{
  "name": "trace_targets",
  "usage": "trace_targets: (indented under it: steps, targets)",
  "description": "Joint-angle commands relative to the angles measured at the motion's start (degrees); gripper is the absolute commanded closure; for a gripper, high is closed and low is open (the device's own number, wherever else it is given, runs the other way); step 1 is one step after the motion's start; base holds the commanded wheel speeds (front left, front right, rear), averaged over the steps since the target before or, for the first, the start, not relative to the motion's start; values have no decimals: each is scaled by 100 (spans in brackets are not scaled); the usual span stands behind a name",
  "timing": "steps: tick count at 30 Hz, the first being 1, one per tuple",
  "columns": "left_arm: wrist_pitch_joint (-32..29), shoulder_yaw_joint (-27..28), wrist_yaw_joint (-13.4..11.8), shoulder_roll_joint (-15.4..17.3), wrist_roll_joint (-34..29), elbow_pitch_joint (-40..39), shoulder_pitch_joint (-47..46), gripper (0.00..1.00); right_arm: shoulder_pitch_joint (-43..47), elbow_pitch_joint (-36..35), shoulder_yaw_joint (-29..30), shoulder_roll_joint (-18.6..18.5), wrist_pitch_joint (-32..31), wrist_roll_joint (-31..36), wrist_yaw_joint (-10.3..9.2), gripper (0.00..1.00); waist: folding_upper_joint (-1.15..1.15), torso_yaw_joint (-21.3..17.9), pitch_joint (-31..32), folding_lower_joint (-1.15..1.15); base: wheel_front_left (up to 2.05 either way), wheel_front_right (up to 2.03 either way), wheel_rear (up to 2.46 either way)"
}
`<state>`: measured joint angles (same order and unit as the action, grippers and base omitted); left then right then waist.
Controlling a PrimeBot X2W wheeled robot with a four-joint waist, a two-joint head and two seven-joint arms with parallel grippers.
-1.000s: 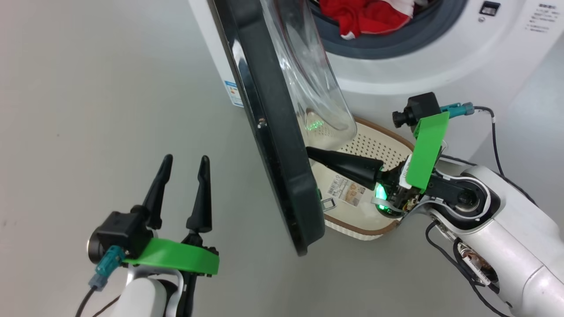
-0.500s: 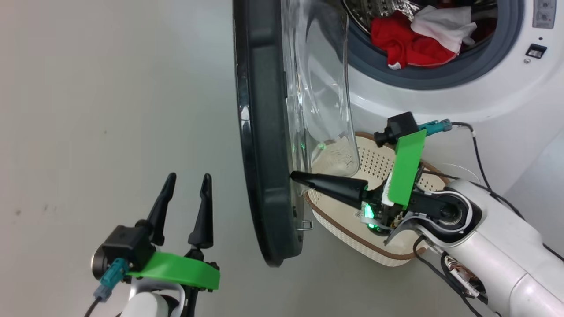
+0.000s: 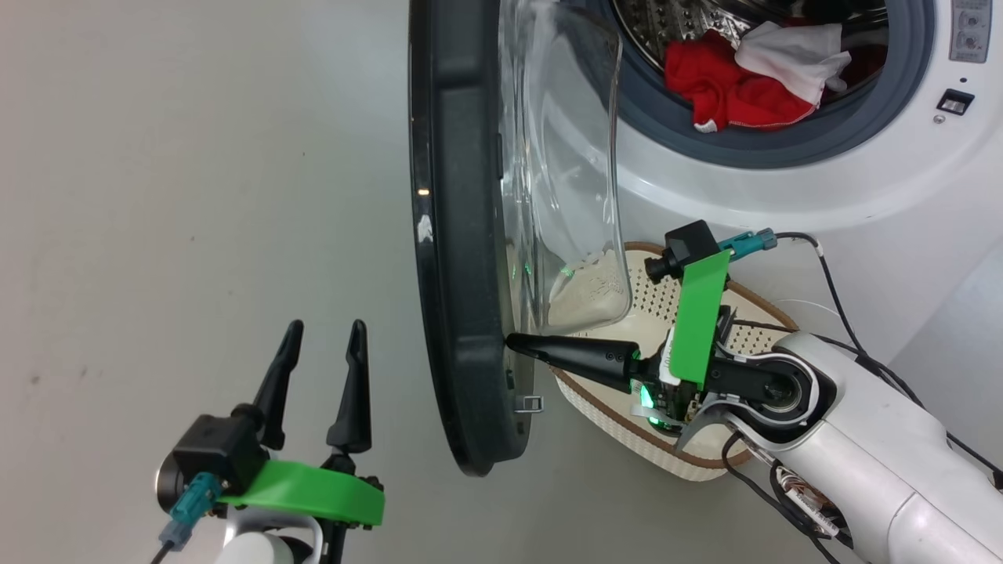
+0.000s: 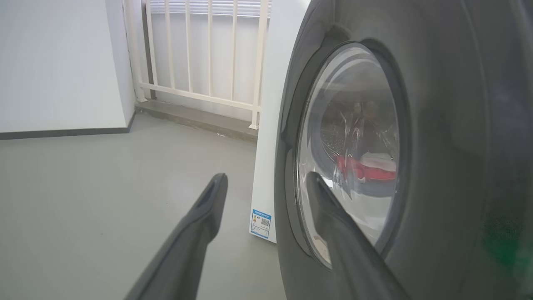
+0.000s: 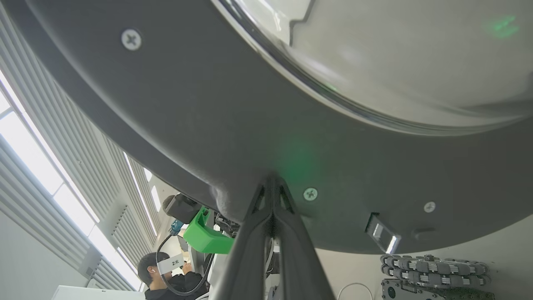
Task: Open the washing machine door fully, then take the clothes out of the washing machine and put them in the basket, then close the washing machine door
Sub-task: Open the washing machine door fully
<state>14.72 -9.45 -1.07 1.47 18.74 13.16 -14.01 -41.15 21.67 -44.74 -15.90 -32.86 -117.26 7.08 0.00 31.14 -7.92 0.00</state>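
Observation:
The washing machine (image 3: 783, 196) is open, with red clothes (image 3: 729, 90) and a white cloth (image 3: 795, 51) lying in its steel drum. The washing machine door (image 3: 454, 235) stands edge-on, swung out, its glass bowl (image 3: 572, 196) bulging towards the drum. My right gripper (image 3: 513, 342) is shut and empty, its tip pressed against the door's inner rim (image 5: 187, 104). Behind that arm the basket (image 3: 666, 294) sits on the floor below the drum. My left gripper (image 3: 327, 327) hangs open and empty left of the door, apart from it. The left wrist view shows the door's outer face (image 4: 437, 125).
Grey floor spreads to the left of the door. The door's metal latch hook (image 3: 531, 404) sticks out near my right gripper's tip. A white railing (image 4: 208, 62) and wall stand beyond the machine's side, which carries a blue label (image 4: 261, 223). A person (image 5: 154, 271) sits behind me.
The door has swung further out from the machine, with my shut right gripper's tip staying on its inner rim. The head camera has shifted, showing more of the drum. My left gripper stays open.

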Motion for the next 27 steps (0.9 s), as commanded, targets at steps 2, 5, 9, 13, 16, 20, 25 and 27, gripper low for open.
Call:
trace_targets:
  steps: [2, 5, 9, 13, 16, 20, 25, 27]
  targets:
    - [28, 166, -4, 141, -15, -116, 26, 0, 30, -57, -30, 65, 72, 163, 41, 100, 0, -16, 52, 0, 0, 0, 0]
    - [28, 148, 32, 141, -33, -50, 36, 0, 120, -16, 25, 8, 267, 308, 41, 100, 0, -31, 108, 0, 0, 0, 0]
    - [28, 118, 101, 141, -81, 97, 60, 0, 282, -83, 104, -148, 675, 732, 41, 55, 0, -56, 210, 0, 0, 0, 0]
    - [28, 128, 164, 148, -120, 209, 86, 0, 465, -147, 77, -336, 1209, 1389, 41, 0, 0, -87, 323, 0, 0, 0, 0]
    - [28, 125, 209, 157, -152, 273, 85, 0, 553, -124, -26, -508, 1659, 1996, 41, 0, 0, -107, 381, 0, 0, 0, 0]
    - [28, 118, 246, 172, -216, 319, 81, 0, 620, 54, -263, -746, 2379, 2983, 41, 0, 0, -131, 462, 0, 0, 0, 0]
    - [28, 135, 231, 184, -282, 317, 111, 0, 657, 377, -501, -920, 3147, 4055, 41, 0, 0, -150, 521, 0, 0, 0, 0]
    - [28, 154, 225, 198, -300, 307, 135, 0, 675, 626, -549, -949, 3527, 4578, 41, 0, 0, -170, 544, 0, 0, 0, 0]
